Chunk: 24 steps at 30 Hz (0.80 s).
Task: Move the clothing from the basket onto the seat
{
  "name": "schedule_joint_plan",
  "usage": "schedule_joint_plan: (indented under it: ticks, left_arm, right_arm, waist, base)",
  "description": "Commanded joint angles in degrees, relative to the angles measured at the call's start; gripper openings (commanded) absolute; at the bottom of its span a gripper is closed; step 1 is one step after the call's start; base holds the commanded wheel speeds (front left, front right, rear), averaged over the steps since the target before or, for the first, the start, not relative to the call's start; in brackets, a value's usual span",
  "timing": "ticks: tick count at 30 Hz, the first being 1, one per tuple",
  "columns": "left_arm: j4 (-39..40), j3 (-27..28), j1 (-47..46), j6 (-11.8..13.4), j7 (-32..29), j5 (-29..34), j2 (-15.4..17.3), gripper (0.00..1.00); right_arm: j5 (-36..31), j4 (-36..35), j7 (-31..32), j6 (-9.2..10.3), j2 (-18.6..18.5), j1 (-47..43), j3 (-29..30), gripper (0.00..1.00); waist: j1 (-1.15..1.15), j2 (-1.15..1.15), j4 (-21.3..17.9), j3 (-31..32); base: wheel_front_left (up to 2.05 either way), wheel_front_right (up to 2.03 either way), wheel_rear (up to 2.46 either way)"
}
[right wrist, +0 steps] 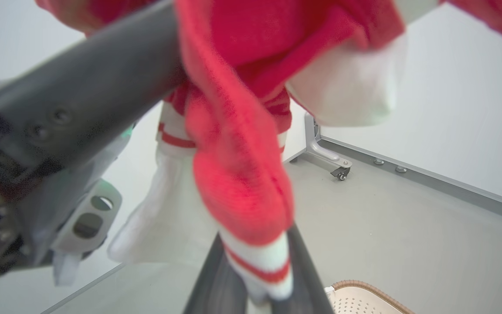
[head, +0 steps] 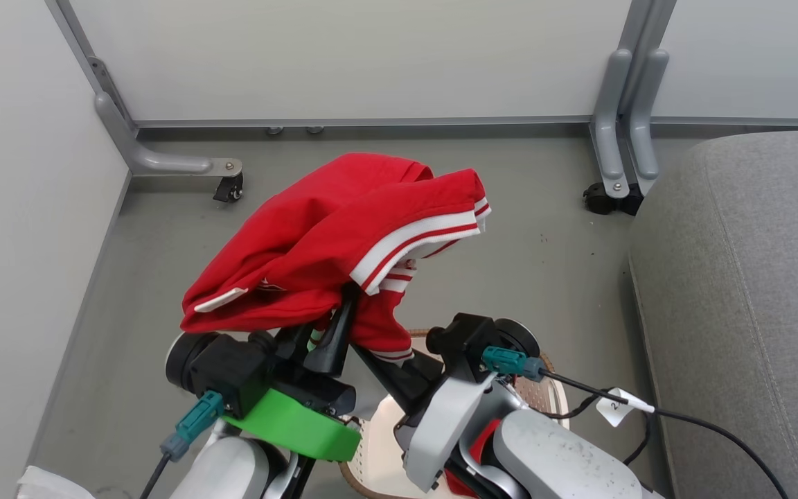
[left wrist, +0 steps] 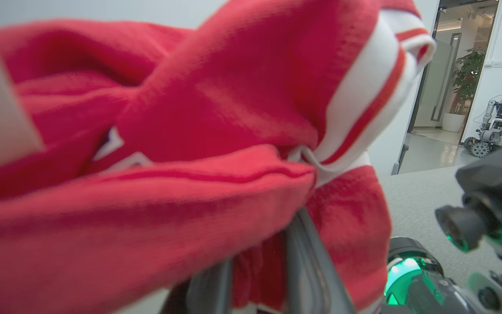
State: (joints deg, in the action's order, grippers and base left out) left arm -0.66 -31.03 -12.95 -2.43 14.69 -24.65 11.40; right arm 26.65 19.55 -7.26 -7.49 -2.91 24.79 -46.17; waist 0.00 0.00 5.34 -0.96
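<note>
step: carry to seat | clothing (head: 330, 229): red bundle up in the air above the basket (right wrist: 366, 288), well apart from the seat (head: 752, 291) | left gripper (head: 333, 326): easing open on cloth | right gripper (right wrist: 257, 257): pinching its striped edge | advice: swing both arms right together, hanging end clear of the basket

Garment (head: 316, 235): red, with white stripe trim carrying thin red lines and a white label at its 8 o'clock. Basket (head: 382, 450), 6 o'clock: cream, perforated, brown woven rim. Seat (head: 752, 312), 3 o'clock: plain grey; floor (head: 558, 263) grey; wrist cover (head: 288, 426) green.
</note>
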Motion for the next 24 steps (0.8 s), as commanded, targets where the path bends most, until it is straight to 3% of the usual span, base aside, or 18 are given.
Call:
schedule_joint_plan:
  ticks: [1, 2, 3, 4, 13, 24]
  left_arm:
    - [-0.1, 0.0, -0.1, 0.4, -0.1, 0.0, 0.2, 0.0]
    - [-0.2, 0.0, -0.1, 0.5, -0.2, 0.0, 0.2, 0.19]
    - [-0.2, 0.0, -0.1, 0.7, -0.4, 0.0, 0.2, 0.63]
    - [-0.3, 0.1, -0.2, 0.9, -0.4, 0.1, 0.2, 1.0]
    - [-1.2, 1.1, 0.2, 4.4, -0.4, 2.6, 1.4, 1.0]
    - [-6.9, 7.0, 4.8, 9.5, 0.1, 2.1, 5.0, 1.0]
  right_arm:
    - [0.3, 0.2, -0.4, 0.0, 0.0, 0.3, 0.0, 0.0]
    - [0.3, 0.3, -0.4, 0.0, 0.0, 0.4, 0.1, 0.0]
    - [0.3, 0.3, -0.4, 0.0, 0.0, 0.5, 0.2, 0.0]
    - [0.3, 0.3, -0.5, 0.0, 0.0, 0.6, 0.2, 0.0]
    - [-1.2, 0.2, -2.1, 0.0, 0.0, 1.1, 3.4, 0.0]
    - [-5.6, -1.3, -1.7, 0.0, 0.0, -1.7, 13.8, 0.0]
  waist:
    - [0.0, 0.0, 0.0, 0.0]
    - [0.0, 0.0, 0.0, 0.0]
    - [0.0, 0.0, 0.0, 0.0]
    - [0.0, 0.0, 0.0, 0.0]
    - [0.0, 0.0, 0.0, 0.1]
    - [0.0, 0.0, -0.3, 0.0]
  base:
    - [0.0, 0.0, 0.0]
    - [0.0, 0.0, 0.0]
    - [0.0, 0.0, 0.0]
    - [0.0, 0.0, 0.0]
    - [0.0, 0.0, 0.0]
    - [0.0, 0.0, 0.0]
